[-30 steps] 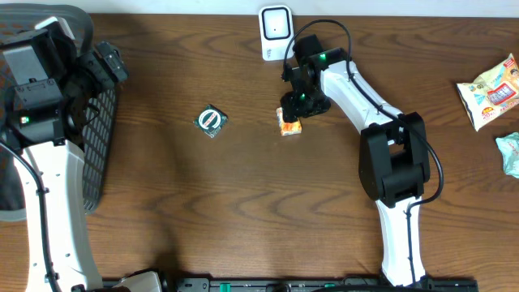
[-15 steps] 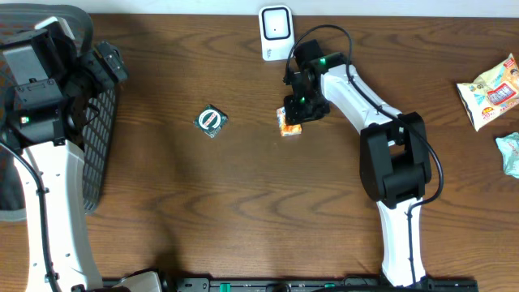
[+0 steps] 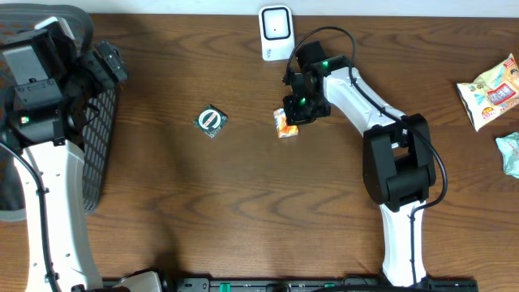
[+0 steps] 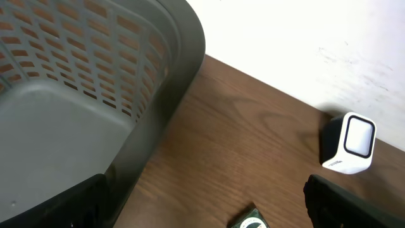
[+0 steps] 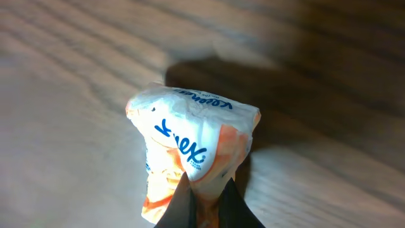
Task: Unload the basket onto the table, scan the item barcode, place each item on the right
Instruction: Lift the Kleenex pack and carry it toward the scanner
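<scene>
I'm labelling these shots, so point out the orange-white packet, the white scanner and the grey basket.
orange-white packet (image 5: 190, 136), right wrist view, printed front
white scanner (image 3: 276, 29), overhead view, front face
grey basket (image 4: 190, 50), left wrist view, outer rim

A dark brown wood-grain surface (image 3: 203, 211) is shown from above. A grey plastic basket (image 3: 101, 146) with slotted mesh walls is set at its left edge. To the right of the basket, and apart from it, a small square packet (image 3: 212, 121) in green and black is seen lying flat. Far to the right of the basket, a pale printed snack bag (image 3: 489, 93) is laid level with the basket's far end. A crumpled teal wrapper (image 3: 510, 152) is laid level with the basket's middle and is cut off by the frame.
</scene>
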Controlling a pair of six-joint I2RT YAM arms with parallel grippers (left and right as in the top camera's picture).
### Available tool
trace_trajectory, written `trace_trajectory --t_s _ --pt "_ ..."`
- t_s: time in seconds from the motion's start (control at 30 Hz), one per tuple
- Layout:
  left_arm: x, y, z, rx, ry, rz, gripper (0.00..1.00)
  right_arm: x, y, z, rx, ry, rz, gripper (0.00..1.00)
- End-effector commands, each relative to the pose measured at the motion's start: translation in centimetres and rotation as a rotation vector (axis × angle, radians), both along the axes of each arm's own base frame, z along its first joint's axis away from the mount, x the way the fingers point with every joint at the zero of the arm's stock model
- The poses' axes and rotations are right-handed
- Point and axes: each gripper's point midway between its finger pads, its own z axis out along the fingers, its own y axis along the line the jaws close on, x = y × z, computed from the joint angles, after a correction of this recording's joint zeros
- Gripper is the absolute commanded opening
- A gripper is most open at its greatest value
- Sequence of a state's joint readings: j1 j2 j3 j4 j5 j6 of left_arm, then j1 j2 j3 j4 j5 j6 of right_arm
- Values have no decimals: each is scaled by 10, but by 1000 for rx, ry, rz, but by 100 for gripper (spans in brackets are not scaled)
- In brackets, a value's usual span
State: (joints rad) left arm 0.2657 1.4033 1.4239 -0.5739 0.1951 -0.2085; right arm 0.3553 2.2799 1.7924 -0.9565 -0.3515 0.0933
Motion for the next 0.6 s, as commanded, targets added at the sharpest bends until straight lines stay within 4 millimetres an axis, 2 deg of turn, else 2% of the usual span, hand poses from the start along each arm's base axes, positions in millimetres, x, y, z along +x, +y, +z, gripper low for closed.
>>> trace_trajectory --t_s 0.0,0.23,0.47,0.57 --pt "-3 16 -9 26 38 64 98 6 13 34 153 -28 31 1" --pt "-3 16 -9 26 38 64 98 0 30 103 545 -131 245 1" --pt "-3 16 -9 26 38 64 98 2 18 164 948 -208 299 1" --pt "-2 16 -9 26 38 64 98 5 9 177 1021 -222 285 1"
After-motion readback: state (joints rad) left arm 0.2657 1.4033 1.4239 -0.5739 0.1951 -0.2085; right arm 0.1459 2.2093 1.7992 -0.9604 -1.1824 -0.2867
